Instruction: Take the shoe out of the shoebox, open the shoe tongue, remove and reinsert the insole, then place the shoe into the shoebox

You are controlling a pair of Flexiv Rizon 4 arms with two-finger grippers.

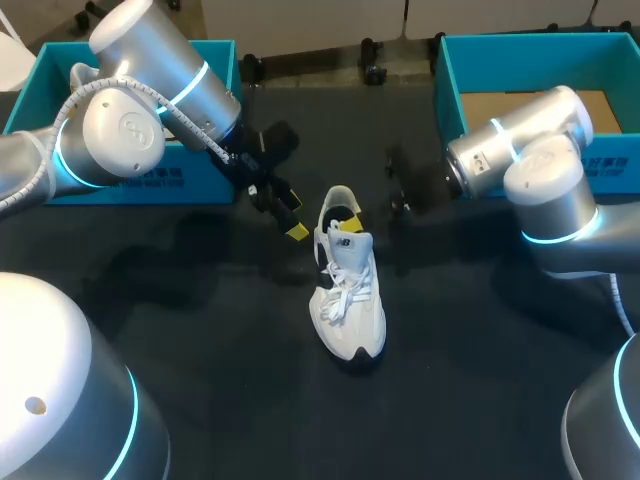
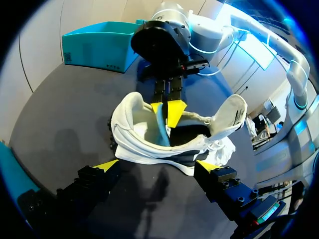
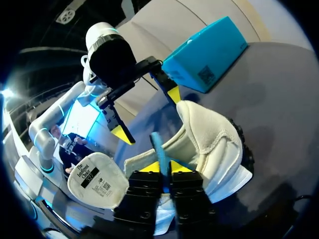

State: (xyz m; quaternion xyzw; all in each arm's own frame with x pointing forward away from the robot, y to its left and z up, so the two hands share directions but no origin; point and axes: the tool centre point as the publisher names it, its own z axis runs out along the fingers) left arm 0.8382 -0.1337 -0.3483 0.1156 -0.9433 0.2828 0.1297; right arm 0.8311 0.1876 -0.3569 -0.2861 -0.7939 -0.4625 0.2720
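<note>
A white shoe (image 1: 347, 295) lies on the dark table, toe toward me, its tongue (image 2: 232, 112) folded back. The light blue insole (image 3: 159, 149) stands on edge in the heel opening. My right gripper (image 3: 164, 168) is shut on the insole, one yellow tip on each side; it shows at the heel opening (image 1: 345, 218) and from across the shoe (image 2: 166, 108). My left gripper (image 2: 155, 165) is open wide beside the shoe's side, not touching it, with nothing between its fingers; it hangs left of the heel (image 1: 285, 215).
One teal shoebox (image 1: 130, 175) stands at the back left behind my left arm. A second teal box (image 1: 540, 60), with a brown floor, stands at the back right behind my right arm. Dark table lies in front of the toe.
</note>
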